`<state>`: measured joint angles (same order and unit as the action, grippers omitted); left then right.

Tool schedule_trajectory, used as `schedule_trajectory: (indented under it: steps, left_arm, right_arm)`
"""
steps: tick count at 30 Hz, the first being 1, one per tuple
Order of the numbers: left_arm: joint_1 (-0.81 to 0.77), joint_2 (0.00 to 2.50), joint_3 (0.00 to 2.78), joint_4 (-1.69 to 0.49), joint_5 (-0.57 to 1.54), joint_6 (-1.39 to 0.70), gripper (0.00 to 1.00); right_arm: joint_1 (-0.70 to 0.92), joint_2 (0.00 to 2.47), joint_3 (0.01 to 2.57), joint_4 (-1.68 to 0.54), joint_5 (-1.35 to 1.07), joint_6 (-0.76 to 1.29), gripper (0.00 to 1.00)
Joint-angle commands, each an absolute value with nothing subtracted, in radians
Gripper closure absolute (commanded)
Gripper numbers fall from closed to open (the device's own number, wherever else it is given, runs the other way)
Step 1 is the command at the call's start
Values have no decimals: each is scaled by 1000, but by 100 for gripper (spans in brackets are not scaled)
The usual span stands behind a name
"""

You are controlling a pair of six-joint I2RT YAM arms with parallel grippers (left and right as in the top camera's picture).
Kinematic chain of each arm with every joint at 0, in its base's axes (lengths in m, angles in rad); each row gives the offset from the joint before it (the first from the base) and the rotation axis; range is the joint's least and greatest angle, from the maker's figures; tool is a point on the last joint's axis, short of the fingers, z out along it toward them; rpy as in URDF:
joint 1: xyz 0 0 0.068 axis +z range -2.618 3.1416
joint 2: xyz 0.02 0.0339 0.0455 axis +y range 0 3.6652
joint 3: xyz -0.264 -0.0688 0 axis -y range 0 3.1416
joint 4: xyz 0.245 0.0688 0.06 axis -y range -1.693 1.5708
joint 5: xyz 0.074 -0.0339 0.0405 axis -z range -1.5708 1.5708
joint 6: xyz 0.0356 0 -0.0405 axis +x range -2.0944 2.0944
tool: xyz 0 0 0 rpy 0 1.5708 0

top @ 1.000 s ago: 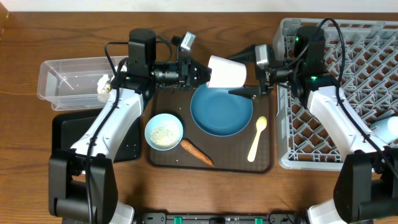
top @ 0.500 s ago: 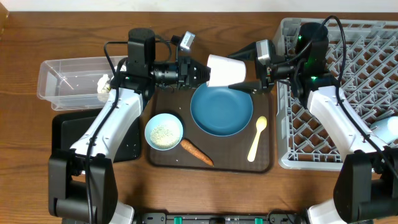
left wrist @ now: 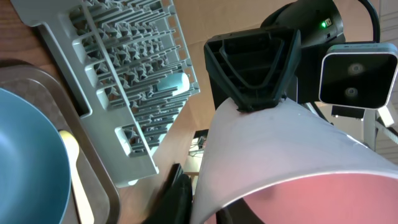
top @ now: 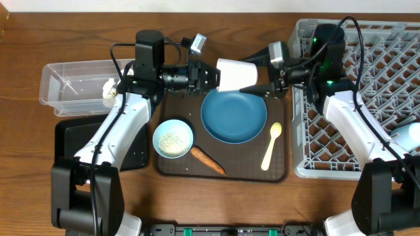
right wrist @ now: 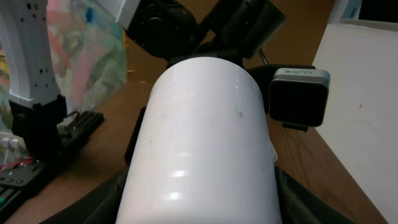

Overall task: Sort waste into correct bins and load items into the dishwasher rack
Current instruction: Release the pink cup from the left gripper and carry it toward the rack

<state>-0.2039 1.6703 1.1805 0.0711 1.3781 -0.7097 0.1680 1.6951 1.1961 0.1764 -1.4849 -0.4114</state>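
No text, label, brand or number can be read anywhere.

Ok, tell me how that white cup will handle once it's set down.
Likely stiff: the white cup shows no dent between the left gripper and right gripper. Probably slippery, since its wall shines glossy in the right wrist view. Laid on its side it would likely roll, being round.

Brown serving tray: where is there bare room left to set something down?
Bare: the bottom strip of the tray between carrot and spoon, below the blue plate; a smaller patch above the bowl, left of the plate. Crowded: the top edge, where left claw and right claw meet at the white cup.
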Motion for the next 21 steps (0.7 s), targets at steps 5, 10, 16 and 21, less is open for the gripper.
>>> schedule_trajectory:
  steps: [5,10,16,21]
  left_arm:
    - [-197,1674,1197,73,1395,-654,66]
    - [-175,1674,1197,25,1290,-564,59]
    - [-144,1674,1197,-186,951,-421,57]
    - [-127,1670,1197,-356,783,-311,57]
  right_arm:
    - [167,1695,1208,176,-1486,-392,60]
    - [121,1695,1208,175,-1385,-223,76]
    - [51,1695,1208,166,-1279,-67,90]
    - [-25,1695,1208,160,-1214,47,98]
